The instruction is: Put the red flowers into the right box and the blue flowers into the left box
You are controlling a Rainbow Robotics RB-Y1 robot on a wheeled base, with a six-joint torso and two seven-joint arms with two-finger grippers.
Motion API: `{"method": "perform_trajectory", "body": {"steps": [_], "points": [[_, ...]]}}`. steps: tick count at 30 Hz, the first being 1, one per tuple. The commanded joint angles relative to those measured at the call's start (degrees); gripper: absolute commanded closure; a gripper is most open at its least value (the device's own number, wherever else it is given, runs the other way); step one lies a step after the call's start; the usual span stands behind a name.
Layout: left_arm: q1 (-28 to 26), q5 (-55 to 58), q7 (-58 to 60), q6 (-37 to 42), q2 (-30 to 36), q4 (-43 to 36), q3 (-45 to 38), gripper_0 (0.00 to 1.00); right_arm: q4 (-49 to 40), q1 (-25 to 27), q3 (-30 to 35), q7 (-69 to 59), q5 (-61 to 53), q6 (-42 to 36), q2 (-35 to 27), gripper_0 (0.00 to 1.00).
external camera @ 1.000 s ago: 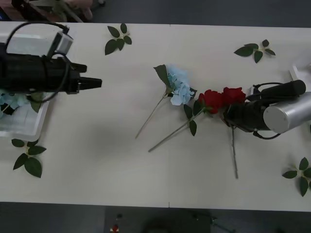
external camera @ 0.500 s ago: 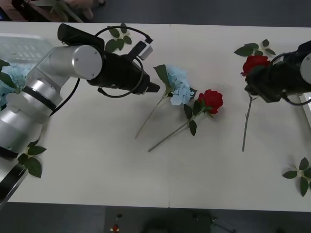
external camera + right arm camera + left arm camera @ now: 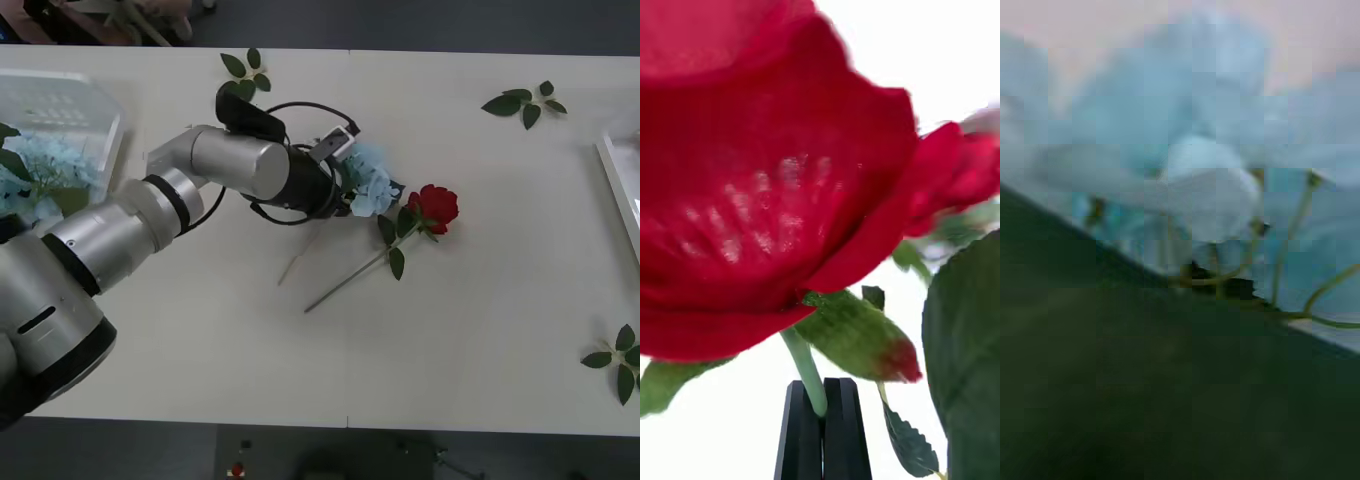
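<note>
A blue flower (image 3: 372, 183) lies mid-table, and my left gripper (image 3: 342, 190) is pressed against its left side; its petals (image 3: 1195, 172) and a dark leaf (image 3: 1112, 360) loom close in the left wrist view. A red flower (image 3: 436, 205) lies just right of it, stem pointing toward the near-left. More blue flowers (image 3: 35, 165) sit in the left box (image 3: 70, 85) at the far left. The right box (image 3: 612, 185) shows its rim at the right edge. My right gripper (image 3: 822, 386) is shut on the green stem of another red flower (image 3: 752, 187), with a second red bloom (image 3: 962, 172) behind it.
Loose green leaf sprigs lie at the back left (image 3: 243, 78), the back right (image 3: 525, 103) and the near right (image 3: 618, 362). My left arm (image 3: 120, 230) stretches across the left half of the table.
My left arm swung from over the left box to the blue flower at the centre. My right arm lifted one red flower off the table and carried it out past the right edge.
</note>
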State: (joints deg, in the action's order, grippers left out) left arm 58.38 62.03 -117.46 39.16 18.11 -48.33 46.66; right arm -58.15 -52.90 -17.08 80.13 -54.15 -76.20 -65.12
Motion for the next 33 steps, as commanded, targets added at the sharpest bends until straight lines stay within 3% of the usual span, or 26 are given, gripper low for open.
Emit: {"method": "perform_trajectory", "body": {"steps": [1, 4, 5, 6, 9, 13, 17, 20, 21, 24, 27, 29, 33], "points": [[2.8, 1.9, 2.8, -1.9, -0.9, 0.2, 4.0, 0.00, 7.1, -0.2, 0.0, 8.2, 3.7, 6.4, 1.0, 1.00], [2.8, 2.0, 2.8, -1.9, -1.1, 0.0, 5.5, 0.00, 12.4, -0.2, -1.9, 11.9, 8.4, 14.4, 2.3, 1.00], [2.8, 1.7, 2.8, -1.9, -1.1, 0.1, 5.8, 0.10, 14.3, -0.2, -3.2, 12.7, 10.3, 17.9, 2.6, 1.00], [2.8, 1.4, 2.8, -1.9, -1.3, 0.4, 6.2, 0.27, 16.0, -0.2, -4.7, 12.5, 11.5, 21.3, 2.9, 1.00], [2.8, 0.8, 2.7, -1.9, -1.3, 0.6, 7.0, 0.53, 20.0, -0.2, -8.9, 12.0, 12.0, 27.9, 3.5, 1.00], [2.8, 0.5, 2.8, -1.9, -1.3, 0.6, 8.1, 0.79, 26.0, -0.2, -13.3, 11.5, 11.6, 35.6, 5.0, 1.00], [2.8, 0.5, 2.8, -1.9, -1.3, 0.6, 8.1, 0.86, 29.3, -0.2, -14.1, 11.1, 9.0, 37.3, 6.1, 1.00], [2.7, 0.5, 2.8, -1.9, -1.3, 0.6, 8.2, 0.86, 29.8, 0.0, -14.1, 11.1, 8.8, 38.4, 6.3, 0.80], [2.8, 0.4, 2.8, -1.9, -1.3, 0.6, 8.1, 0.86, 29.8, -0.1, -14.1, 11.1, 9.1, 38.8, 6.4, 0.66], [2.7, 0.3, 2.9, -2.0, -1.3, 0.6, 8.1, 0.89, 29.7, -0.1, -14.1, 11.2, 8.8, 39.0, 6.4, 0.50], [2.8, 0.1, 3.1, -1.9, -0.8, 0.6, 8.1, 1.00, 29.8, 0.0, -14.1, 11.4, 8.2, 39.0, 6.8, 0.42], [3.6, 0.1, 3.1, -1.9, 0.6, 0.3, 7.2, 1.00, 29.8, -0.1, -14.1, 11.6, 7.2, 38.9, 6.8, 0.40], [7.0, 1.1, 3.0, 3.4, 10.4, -7.3, 5.5, 1.00, 28.4, -0.1, -13.2, 12.2, -0.7, 35.0, 6.7, 0.36]]}}
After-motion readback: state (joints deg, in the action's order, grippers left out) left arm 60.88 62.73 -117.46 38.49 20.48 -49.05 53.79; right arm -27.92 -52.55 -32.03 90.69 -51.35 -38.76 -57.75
